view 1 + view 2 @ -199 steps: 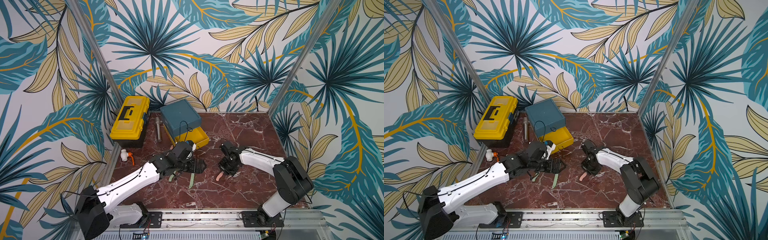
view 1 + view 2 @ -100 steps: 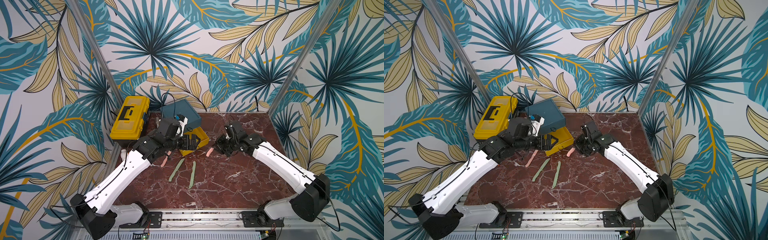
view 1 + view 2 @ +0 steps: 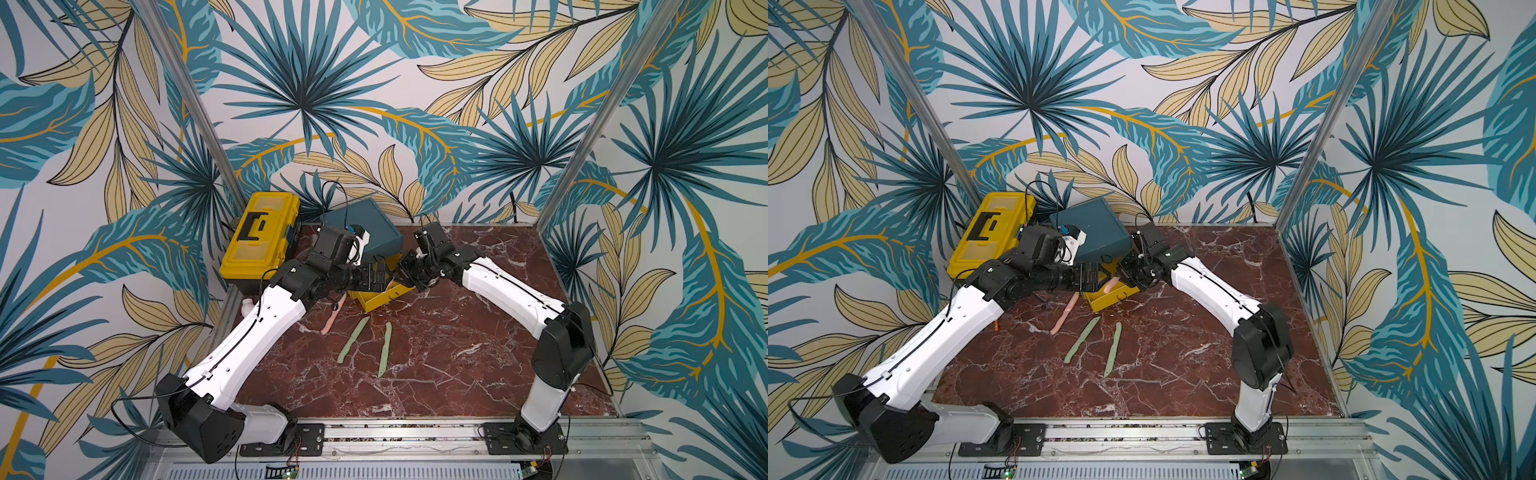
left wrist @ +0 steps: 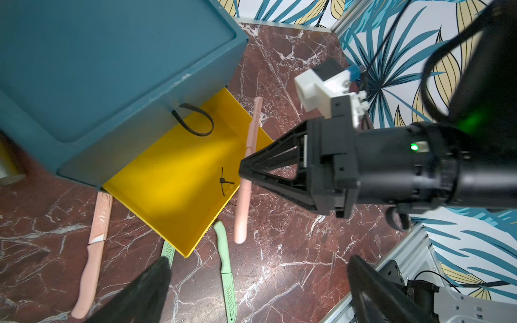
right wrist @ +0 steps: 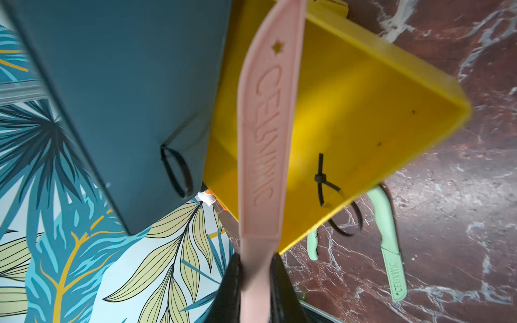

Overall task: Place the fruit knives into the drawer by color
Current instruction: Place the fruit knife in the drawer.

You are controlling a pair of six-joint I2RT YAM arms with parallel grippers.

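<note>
Hovering at the pulled-out yellow drawer (image 3: 380, 301) of the teal chest (image 3: 380, 226) in both top views, the right gripper (image 3: 397, 278) pinched a pink knife (image 3: 1112, 285) just above the tray's front. The left gripper (image 3: 380, 277) faced it from the opposite side, jaws spread and empty. A second pink knife (image 3: 331, 319) and 2 green knives (image 3: 353, 345) lay on the marble table (image 3: 457, 353) just in front. In the left wrist view, the held knife (image 4: 241, 212) crossed the drawer's (image 4: 173, 179) outer corner, blade toward the chest, handle hanging past the front wall, gripped near its middle. No knife showed inside the tray. In the right wrist view, the blade (image 5: 263, 139) ran away from the closed fingers (image 5: 228, 282) over the tray floor (image 5: 363, 98), more across the slide direction than along it. By my judgement, the right arm alone could make the drop. It turned on bringing the handle end inside the front wall, since the knife looked about as long as the tray was deep.
</note>
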